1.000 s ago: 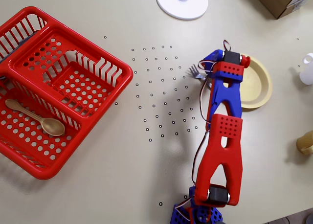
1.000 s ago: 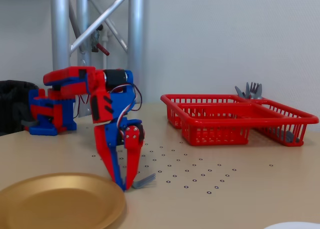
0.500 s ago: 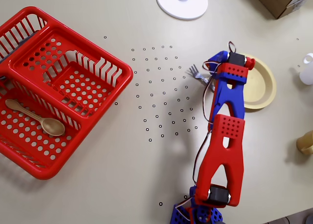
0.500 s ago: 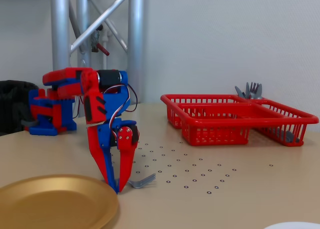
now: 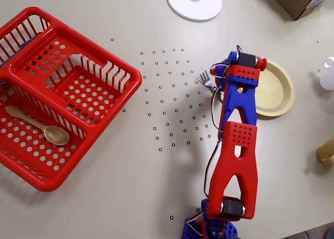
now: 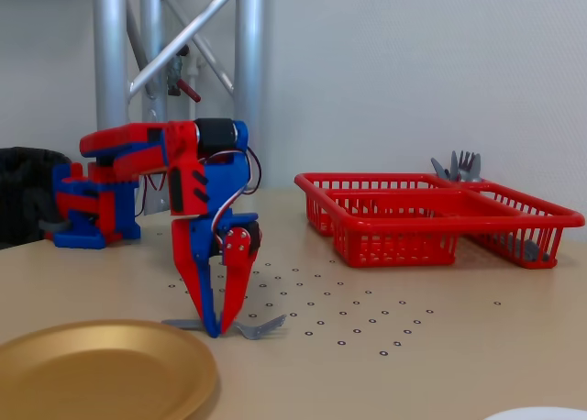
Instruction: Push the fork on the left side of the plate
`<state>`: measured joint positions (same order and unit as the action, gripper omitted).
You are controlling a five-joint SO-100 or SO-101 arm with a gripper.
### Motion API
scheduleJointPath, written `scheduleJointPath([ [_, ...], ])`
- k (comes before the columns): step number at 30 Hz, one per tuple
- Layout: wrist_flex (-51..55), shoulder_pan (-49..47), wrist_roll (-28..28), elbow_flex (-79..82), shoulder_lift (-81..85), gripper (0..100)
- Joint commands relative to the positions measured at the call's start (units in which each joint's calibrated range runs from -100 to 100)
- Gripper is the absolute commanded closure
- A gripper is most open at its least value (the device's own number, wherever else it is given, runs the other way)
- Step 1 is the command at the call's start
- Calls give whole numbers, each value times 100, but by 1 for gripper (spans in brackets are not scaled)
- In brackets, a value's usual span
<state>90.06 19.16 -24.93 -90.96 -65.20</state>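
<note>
Silver-grey, the fork (image 6: 240, 327) lies flat on the table just left of the plate (image 5: 275, 90) in the overhead view, and the gripper (image 6: 216, 328), fingers narrowed to a point over its handle, could skid off and spin it askew.

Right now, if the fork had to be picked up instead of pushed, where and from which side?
Probably mid-handle, from straight above. The fork lies flat on the table beside the plate, so there is little to grip from the side. The end effector already points down over the handle, fingertips nearly together, tines sticking out beside it in the fixed view.
</note>
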Motion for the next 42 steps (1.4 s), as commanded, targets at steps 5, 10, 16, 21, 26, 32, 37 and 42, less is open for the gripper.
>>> scheduleJointPath([
  [5,430,-201,117,-415,864,100],
  [10,503,-258,151,-424,941,100],
  [16,575,-244,151,-324,1127,100],
  [21,744,-201,264,39,1921,100],
  [26,873,-437,474,673,2665,100],
  [32,841,-926,615,501,2192,100],
  [37,817,-1256,669,202,1803,100],
  [42,817,-1335,650,12,1372,100],
])
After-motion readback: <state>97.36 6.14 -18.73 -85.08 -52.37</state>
